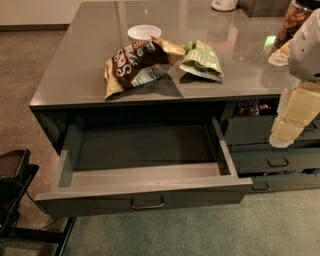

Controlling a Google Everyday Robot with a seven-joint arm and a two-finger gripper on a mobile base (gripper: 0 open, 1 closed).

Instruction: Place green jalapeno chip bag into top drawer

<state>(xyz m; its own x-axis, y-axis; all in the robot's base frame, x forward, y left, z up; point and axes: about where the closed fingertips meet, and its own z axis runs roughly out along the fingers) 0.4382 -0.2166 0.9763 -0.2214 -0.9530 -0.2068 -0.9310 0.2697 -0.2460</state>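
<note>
The green jalapeno chip bag (202, 60), small, crumpled and light green, lies on the grey countertop (75, 75) near its front edge, right of centre. The top drawer (145, 192), wide and dark grey-green with a small metal bar handle (147, 203), is pulled fully open below the counter, and its inside looks empty. My gripper (283, 136) hangs at the right edge of the view. It points down in front of the narrower right-hand drawers, above counter level and well to the right of the bag. It holds nothing that I can see.
A larger brown-and-gold chip bag (135, 62) lies just left of the green bag, touching it. A white bowl (144, 32) sits behind them. A jar (295, 17) and a white object (223, 4) stand at the back right. Narrow stacked drawers (270, 161) are on the right. Black equipment (12, 175) stands on the floor at left.
</note>
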